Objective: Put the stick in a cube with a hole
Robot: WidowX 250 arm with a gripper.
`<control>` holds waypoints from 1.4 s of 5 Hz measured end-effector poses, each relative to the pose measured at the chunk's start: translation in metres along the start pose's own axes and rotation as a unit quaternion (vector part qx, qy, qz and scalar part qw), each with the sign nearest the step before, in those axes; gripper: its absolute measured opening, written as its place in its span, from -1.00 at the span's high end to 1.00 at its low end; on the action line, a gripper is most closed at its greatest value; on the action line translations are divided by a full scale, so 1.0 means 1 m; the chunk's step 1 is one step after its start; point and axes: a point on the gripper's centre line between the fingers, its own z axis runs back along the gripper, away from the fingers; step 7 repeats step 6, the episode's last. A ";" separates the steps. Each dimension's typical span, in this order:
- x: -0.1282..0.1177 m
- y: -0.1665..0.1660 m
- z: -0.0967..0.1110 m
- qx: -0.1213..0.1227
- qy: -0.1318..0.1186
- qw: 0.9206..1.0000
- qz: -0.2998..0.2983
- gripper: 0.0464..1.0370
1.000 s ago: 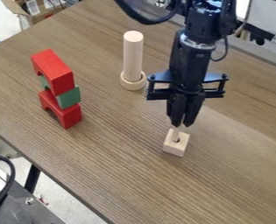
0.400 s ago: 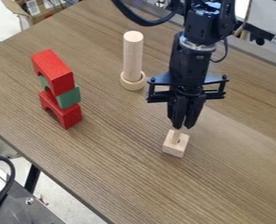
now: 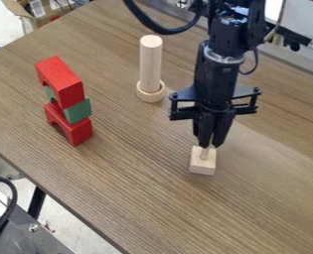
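The black gripper [image 3: 210,145] hangs at the right of centre, low over the table, its fingers close together on the top of a thin wooden stick [image 3: 204,153]. Directly below it sits the small light wooden cube [image 3: 202,167] on the table. The stick's lower end meets the cube's top face at the hole; how deep it goes in cannot be told. The upper part of the stick is hidden between the fingers.
A tall wooden cylinder [image 3: 150,64] stands in a wooden ring [image 3: 150,93] left of the gripper. At the left, a red arch [image 3: 60,82], a green block [image 3: 78,111] and another red arch [image 3: 69,126] form a stack on the brown table [image 3: 138,198].
The gripper has moved slightly lower and to the right with the stick. The cube has shifted a little to the right and turned, its front face now squarer to the view.
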 end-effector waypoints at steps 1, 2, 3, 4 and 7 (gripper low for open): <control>0.001 -0.003 -0.001 -0.007 0.000 1.000 -0.001 0.86; 0.002 -0.003 -0.002 -0.008 -0.004 1.000 0.003 0.78; 0.007 0.001 -0.001 0.003 -0.019 1.000 0.011 0.34; 0.009 -0.003 0.015 -0.009 -0.041 0.999 0.008 -0.31; 0.021 -0.021 0.061 -0.043 -0.090 0.995 0.008 -0.93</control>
